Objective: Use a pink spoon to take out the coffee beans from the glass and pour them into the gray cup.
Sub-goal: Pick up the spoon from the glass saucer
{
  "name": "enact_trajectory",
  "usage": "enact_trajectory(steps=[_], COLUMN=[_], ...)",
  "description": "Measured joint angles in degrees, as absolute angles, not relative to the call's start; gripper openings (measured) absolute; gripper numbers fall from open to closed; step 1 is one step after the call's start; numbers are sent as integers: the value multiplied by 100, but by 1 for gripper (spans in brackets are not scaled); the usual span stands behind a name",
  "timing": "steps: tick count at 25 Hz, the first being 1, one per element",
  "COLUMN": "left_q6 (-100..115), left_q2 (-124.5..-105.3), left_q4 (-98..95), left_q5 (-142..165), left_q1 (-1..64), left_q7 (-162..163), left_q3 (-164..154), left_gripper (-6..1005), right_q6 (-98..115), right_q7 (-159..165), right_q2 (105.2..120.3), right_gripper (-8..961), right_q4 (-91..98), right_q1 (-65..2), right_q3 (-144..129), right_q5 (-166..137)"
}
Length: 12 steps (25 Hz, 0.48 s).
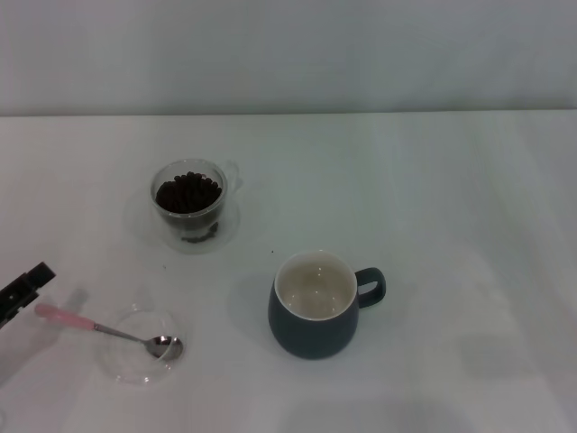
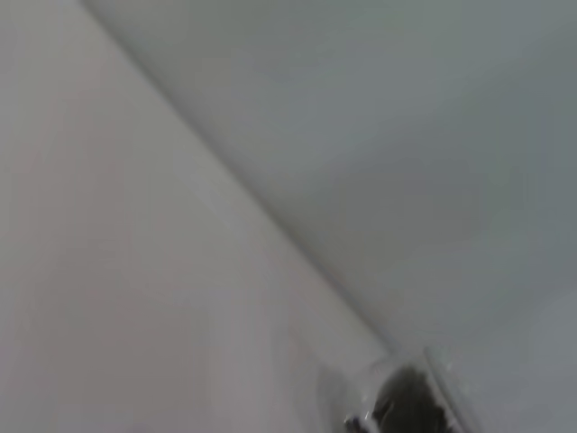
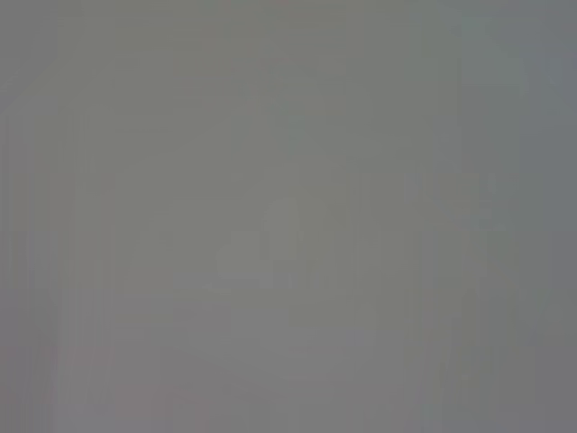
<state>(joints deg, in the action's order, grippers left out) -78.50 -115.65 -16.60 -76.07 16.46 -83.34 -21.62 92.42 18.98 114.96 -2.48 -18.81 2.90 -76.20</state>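
Note:
The pink spoon [image 1: 104, 328] lies with its metal bowl in a flat clear dish [image 1: 140, 346] at the front left, handle pointing left. My left gripper [image 1: 24, 287] shows as a dark tip at the left edge, just above and left of the handle's end, apart from it. The glass [image 1: 189, 200] stands upright farther back, holding a heap of coffee beans [image 1: 187, 191]; the left wrist view catches the glass [image 2: 404, 401] at its edge. The gray cup [image 1: 315, 307] stands at centre front, its cream inside showing no beans, handle to the right. My right gripper is out of view.
The glass sits on a clear saucer [image 1: 230, 225] with a few beans seen through its base. The white table [image 1: 451, 225] ends at a pale wall [image 1: 288, 54] behind. The right wrist view shows only a blank grey surface.

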Motion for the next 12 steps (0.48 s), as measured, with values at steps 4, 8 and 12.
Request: enact_trajectory(steps=[4,8,12], left_q6=[-7892,-7893,-7870], left_q2=[-11659,-11675,-11728], left_q4=[-1617,-1497,-1448], left_q5=[-7803,-7811,-7822], left_q1=[1462,1437,1438], left_q7=[-8397,-8342,-8255], left_q3=[-2162,-2162,-2162], left_gripper=[758,846,868], right_q6=[9241,9236,9235], right_q7=[1898,1898,1898], right_q2=[11493,11490,11488], right_gripper=[741,741,741], right_q4=[-215,-171,-119], right_q1=[-1895,-1941,-1979], right_q3=[290,290,290], right_q5=[-7620,-7620,-7620])
